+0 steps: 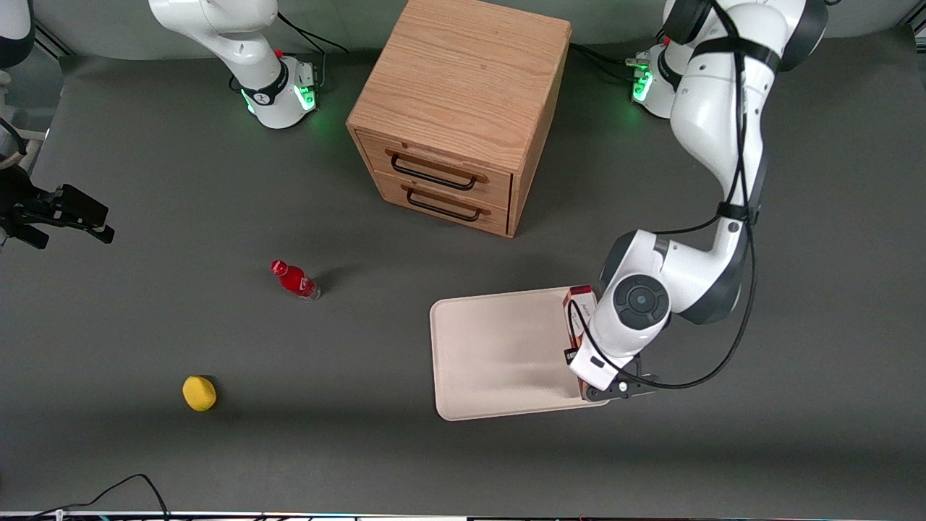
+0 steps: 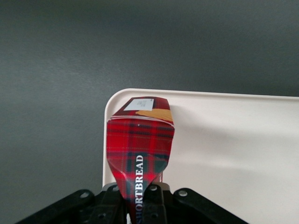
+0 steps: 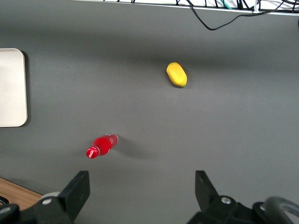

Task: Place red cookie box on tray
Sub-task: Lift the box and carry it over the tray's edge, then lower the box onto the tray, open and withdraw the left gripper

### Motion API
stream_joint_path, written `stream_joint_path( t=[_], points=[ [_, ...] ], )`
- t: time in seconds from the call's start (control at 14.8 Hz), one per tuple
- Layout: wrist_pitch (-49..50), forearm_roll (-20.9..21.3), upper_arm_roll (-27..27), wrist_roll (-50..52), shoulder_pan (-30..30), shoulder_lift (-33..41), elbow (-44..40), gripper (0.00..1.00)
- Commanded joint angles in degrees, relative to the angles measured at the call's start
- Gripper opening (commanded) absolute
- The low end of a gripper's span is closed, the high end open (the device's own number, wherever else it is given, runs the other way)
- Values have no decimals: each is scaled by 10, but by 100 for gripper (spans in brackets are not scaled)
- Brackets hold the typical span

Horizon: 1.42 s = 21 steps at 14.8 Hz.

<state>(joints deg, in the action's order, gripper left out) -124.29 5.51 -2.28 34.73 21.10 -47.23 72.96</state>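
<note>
Tartan-red cookie box (image 2: 140, 144), clamped in the left arm's gripper (image 2: 140, 205), hangs over the cream tray's (image 1: 499, 354) edge at the front view's lower right, apparently awaiting lowering and release.

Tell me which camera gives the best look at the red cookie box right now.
The left wrist view: the red cookie box shows clearly in it, held in the gripper over the tray at its edge. In the front view the arm hides all but a sliver of the box. The right wrist view misses it.
</note>
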Motion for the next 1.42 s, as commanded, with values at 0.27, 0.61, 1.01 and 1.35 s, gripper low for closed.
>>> stream_joint_path(
  t=[0.27, 0.61, 1.01, 1.35],
  points=[
    [-5, 18, 5, -7, 2, -24, -22, 25],
    [0, 20, 6, -21, 1, -12, -22, 100],
    [161, 13, 8, -105, -51, 167, 30, 100],
    [255, -2, 8, -299, -128, 317, 119, 100]
  ],
)
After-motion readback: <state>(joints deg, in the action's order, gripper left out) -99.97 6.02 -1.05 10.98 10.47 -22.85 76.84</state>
